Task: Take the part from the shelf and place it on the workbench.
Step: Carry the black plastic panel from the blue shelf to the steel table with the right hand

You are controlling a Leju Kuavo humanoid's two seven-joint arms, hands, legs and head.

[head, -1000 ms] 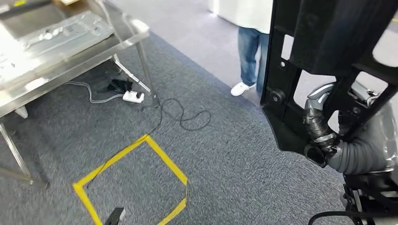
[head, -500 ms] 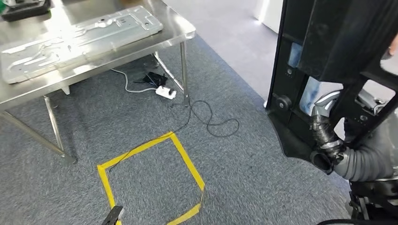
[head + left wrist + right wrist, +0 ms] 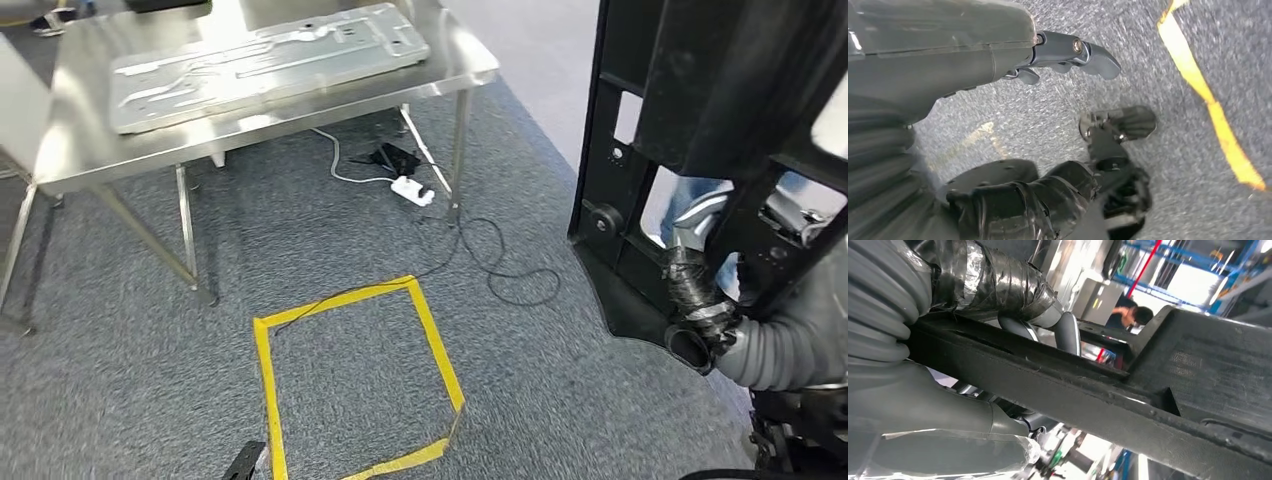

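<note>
Right hand [image 3: 700, 300] grips black ribbed plastic part [image 3: 720, 110]; steel workbench [image 3: 470, 70] beyond.

1. Part [image 3: 730, 90]: matt black moulded plastic, finely textured on its broad faces.
2. Workbench [image 3: 470, 72]: brushed stainless steel, top and legs reflective.
3. Panel [image 3: 265, 62] on the workbench: bare pressed sheet metal, dull silver sheen.
4. Floor [image 3: 560, 400]: grey short-pile carpet, rough and speckled.
5. Tape [image 3: 437, 345] square on the floor: smooth yellow, slightly glossy.
6. Right hand [image 3: 700, 310]: ribbed grey cover, matt; thumb wrapped in glossy black tape.
7. Left hand [image 3: 1068, 55]: smooth grey fingers, semi-gloss.
</note>
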